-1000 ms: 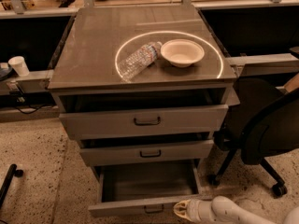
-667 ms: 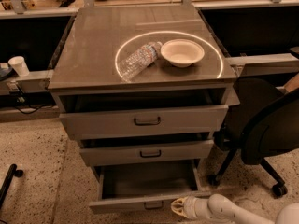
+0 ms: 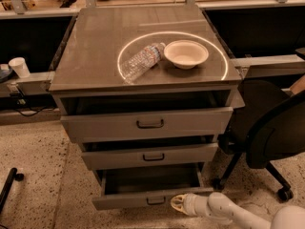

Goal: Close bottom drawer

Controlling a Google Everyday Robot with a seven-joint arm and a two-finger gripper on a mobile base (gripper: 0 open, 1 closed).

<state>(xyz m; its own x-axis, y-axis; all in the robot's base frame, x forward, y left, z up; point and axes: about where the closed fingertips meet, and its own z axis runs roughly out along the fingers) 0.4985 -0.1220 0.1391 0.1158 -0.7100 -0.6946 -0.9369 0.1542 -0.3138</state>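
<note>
Speckled floor (image 3: 38, 175), grey cabinet (image 3: 95, 56), bottom drawer (image 3: 121, 202) pulled out. Gripper (image 3: 178, 204) low at drawer front, toward right corner; grasp state unclear. Best pushed squarely beside handle (image 3: 156, 201), straight in.

gripper (image 3: 177, 203) before bottom drawer (image 3: 125, 201), right of its handle (image 3: 156, 201) | bottle (image 3: 140, 61) left of bowl (image 3: 186, 54) on cabinet (image 3: 95, 46)

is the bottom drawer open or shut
Open: the bottom drawer juts out, its dark inside showing. The tool is by its front panel, right of centre.

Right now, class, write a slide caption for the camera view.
Gripper by the open bottom drawer; bottle and bowl on the cabinet.
</note>
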